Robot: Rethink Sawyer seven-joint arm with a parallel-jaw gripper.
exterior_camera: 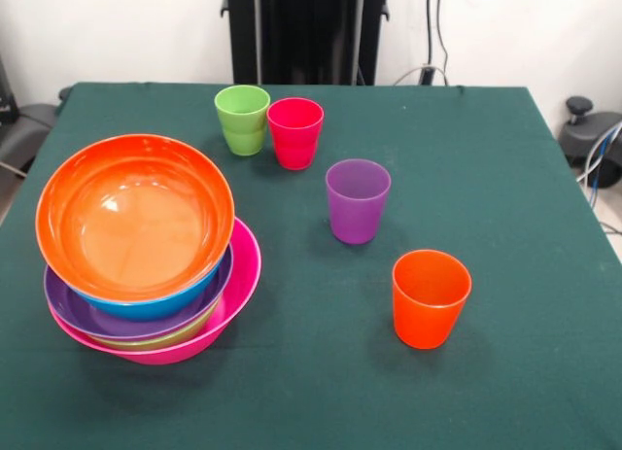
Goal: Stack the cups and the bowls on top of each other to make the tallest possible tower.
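The room is being closed off at the back by a pale wall [505, 27], against which a black pedestal [306, 32] is being shown at the top, with cables [434, 42] being hung down beside it. Most of the view is being filled by the bench [486, 178], which is being covered by a dark green cloth. Dark equipment with wires [593, 144] is being seen off its right edge, and a grey object [24, 129] off its left edge.

The tower [146, 256] is being carried at the bench's left side: the pink bowl [243, 275] is being used as the base, a green bowl [160, 341] is being glimpsed inside it, then the purple bowl [83, 314], the blue bowl [155, 304], and the orange bowl [136, 217] are being nested above, the orange one being tilted toward the camera.

Four cups are being left standing upright and apart from the tower: the orange cup [430, 299] nearest, the purple cup [357, 200] behind it, and the red cup [294, 132] and green cup [242, 120] farthest back, just beside each other.

The end effector is not being shown, so its state cannot be told
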